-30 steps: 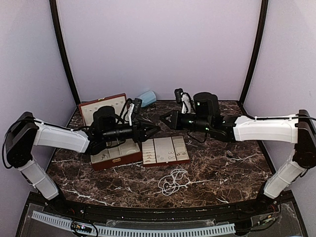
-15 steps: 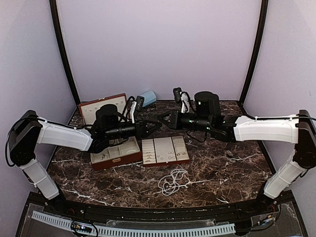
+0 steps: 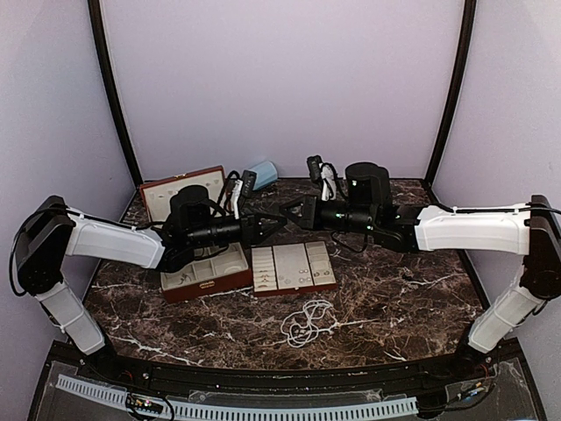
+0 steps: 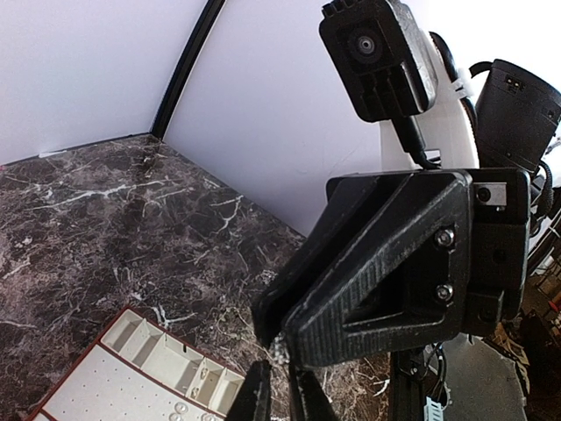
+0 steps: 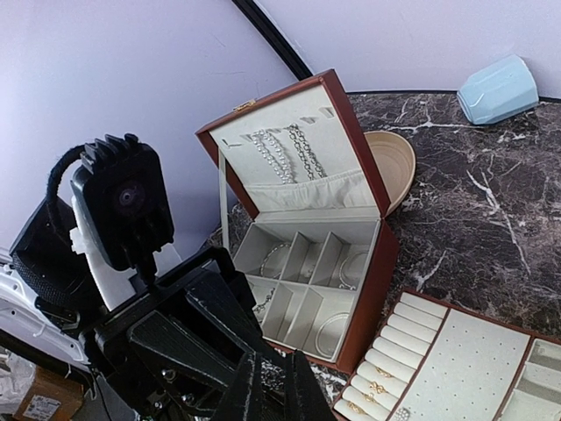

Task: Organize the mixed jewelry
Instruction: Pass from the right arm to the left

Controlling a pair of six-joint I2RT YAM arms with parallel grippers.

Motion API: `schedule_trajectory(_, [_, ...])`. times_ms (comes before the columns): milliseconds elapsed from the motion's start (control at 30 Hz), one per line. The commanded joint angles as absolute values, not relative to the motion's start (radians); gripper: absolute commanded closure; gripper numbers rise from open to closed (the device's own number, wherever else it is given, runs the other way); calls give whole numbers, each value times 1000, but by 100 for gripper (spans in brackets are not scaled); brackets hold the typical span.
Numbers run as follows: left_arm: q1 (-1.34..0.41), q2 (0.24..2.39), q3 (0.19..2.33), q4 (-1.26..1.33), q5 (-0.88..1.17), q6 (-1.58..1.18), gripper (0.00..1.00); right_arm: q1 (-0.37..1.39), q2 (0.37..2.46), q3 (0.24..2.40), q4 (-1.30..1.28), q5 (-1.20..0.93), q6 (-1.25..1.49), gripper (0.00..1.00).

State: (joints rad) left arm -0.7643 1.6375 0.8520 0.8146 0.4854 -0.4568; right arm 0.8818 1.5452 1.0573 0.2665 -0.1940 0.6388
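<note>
Silvery jewelry piece (image 4: 279, 350) in mid-air above the marble table (image 4: 105, 228).
I see the right gripper (image 4: 273, 337) clamped on it; the left gripper (image 4: 279, 396) has its jaws nearly together just beside it, grip I cannot tell.

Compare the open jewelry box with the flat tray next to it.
The box is deep, its lid standing open with chains hanging inside; the tray is shallow, lidless and flat. The box's wells hold bangles; the tray's padded rolls hold small rings. Both are reddish-brown outside, cream inside.
</note>
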Motion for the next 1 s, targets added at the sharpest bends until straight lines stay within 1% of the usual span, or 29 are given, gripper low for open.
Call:
schedule_trajectory(0, [-768, 1631, 879, 853, 482, -461, 88, 882, 1537, 1051, 313, -218, 646, 91])
schedule_trajectory(133, [-768, 1625, 877, 854, 481, -455, 83, 882, 1540, 1050, 314, -220, 648, 91])
schedule_trajectory(300, [-769, 1619, 872, 855, 479, -450, 81, 884, 1544, 1053, 314, -224, 651, 91])
schedule_trajectory(533, [-768, 1613, 865, 868, 479, -445, 89, 884, 1554, 1057, 312, -235, 652, 91])
schedule_trajectory(667, [-768, 1608, 862, 871, 478, -435, 96, 884, 1560, 1056, 308, -236, 652, 91])
schedule_trajectory(700, [-767, 1608, 860, 871, 475, -430, 100, 884, 1561, 1055, 307, -236, 654, 91])
schedule_trajectory(767, [-770, 1607, 855, 872, 472, -422, 100, 884, 1560, 1056, 308, -236, 655, 91])
schedule_trajectory(800, [-769, 1605, 850, 873, 470, -419, 100, 885, 1560, 1055, 307, -236, 656, 87])
schedule_trajectory(833, [-768, 1605, 847, 877, 468, -412, 100, 884, 1557, 1055, 307, -233, 657, 80])
schedule_trajectory(933, [-769, 1599, 824, 893, 463, -384, 100, 881, 1537, 1054, 305, -221, 664, 50])
schedule_trajectory(967, [-769, 1599, 818, 899, 459, -365, 100, 880, 1528, 1055, 304, -220, 668, 44])
